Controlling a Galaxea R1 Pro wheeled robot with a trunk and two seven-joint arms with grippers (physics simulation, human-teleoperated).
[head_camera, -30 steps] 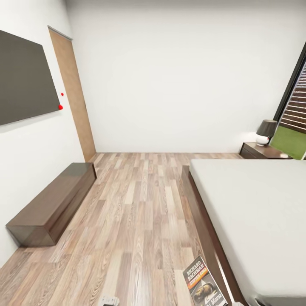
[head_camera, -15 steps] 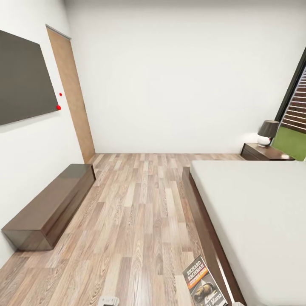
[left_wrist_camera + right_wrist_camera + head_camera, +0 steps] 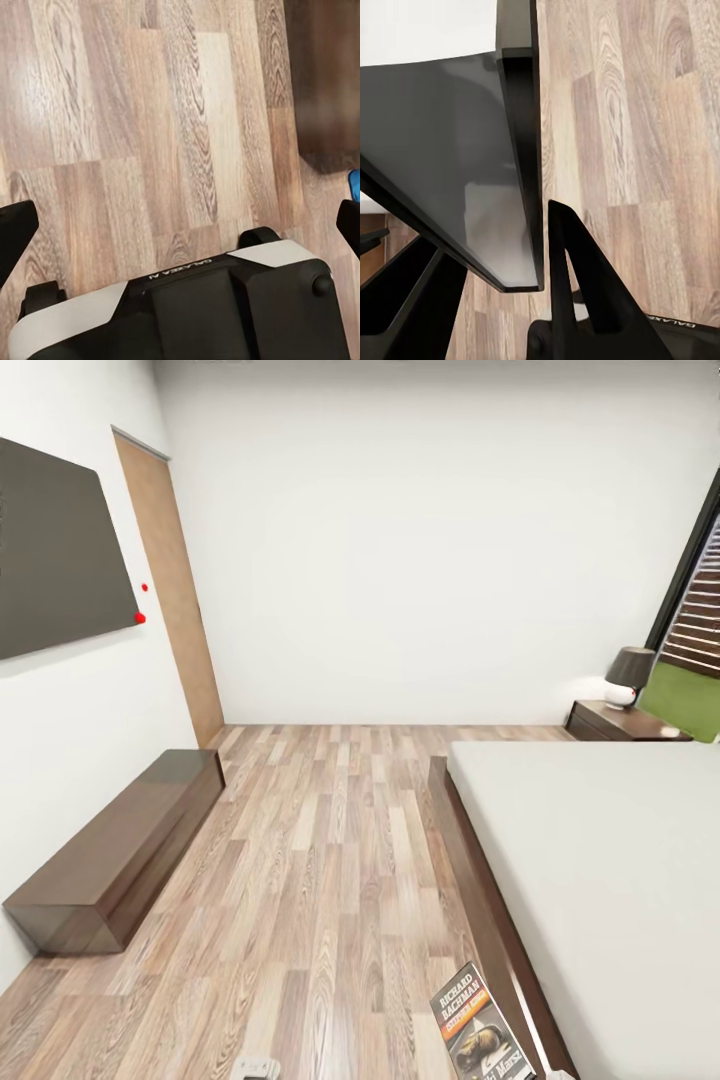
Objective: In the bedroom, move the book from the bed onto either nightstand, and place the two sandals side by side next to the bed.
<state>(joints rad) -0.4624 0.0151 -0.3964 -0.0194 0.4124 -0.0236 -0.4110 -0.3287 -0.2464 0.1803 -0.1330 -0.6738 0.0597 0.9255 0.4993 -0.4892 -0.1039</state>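
Wood planks run ahead of us in the head view, where the book (image 3: 480,1025) sits low beside the bed (image 3: 600,860), dark cover, white lettering, orange band. Our right claw (image 3: 536,300) is clamped on the book, seen edge-on in the wrist view. Our left claw (image 3: 180,225) hangs over the floor (image 3: 150,112), fingers apart, a blue sandal (image 3: 354,182) just at the edge.

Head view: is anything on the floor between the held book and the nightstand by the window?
Nothing visible. The book is held low beside the bed frame. The wood floor alongside the bed looks bare up to the nightstand, which carries a lamp. The low dresser sits against the opposite wall.
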